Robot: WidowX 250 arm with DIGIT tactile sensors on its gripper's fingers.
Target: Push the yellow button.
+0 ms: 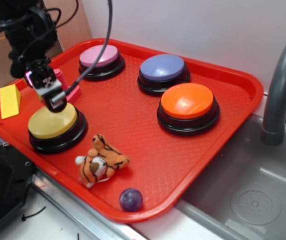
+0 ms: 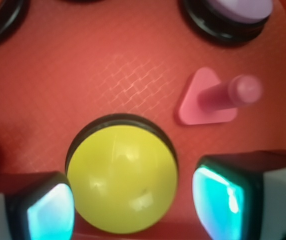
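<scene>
Red tray [image 1: 233, 90]: holds four large buttons and small items; set beside a grey sink [image 1: 253, 185] with a faucet [image 1: 280, 90]

Yellow button [image 1: 52, 121]: near left of tray, domed top on black base; in the wrist view [image 2: 121, 179] lying between the two fingertips, dome fully visible

Gripper [image 1: 55, 100]: directly over the yellow button's far edge, tip at or just above the dome, contact not discernible; released, fingers [image 2: 50, 210] spread either side of the button, clasping nothing

Pink button [image 1: 100, 56]: far left of tray

Purple button [image 1: 163, 67]: far middle

Orange button [image 1: 188, 101]: right of centre, near the purple one

Pink peg piece [image 2: 208, 100]: triangular base with upright peg, just beyond the yellow button

Yellow wedge [image 1: 10, 100]: left edge of tray, apart from the yellow button

Tiger toy [image 1: 100, 161]: near edge, just right of the yellow button

Purple ball [image 1: 131, 199]: near rim, beside the tiger
</scene>
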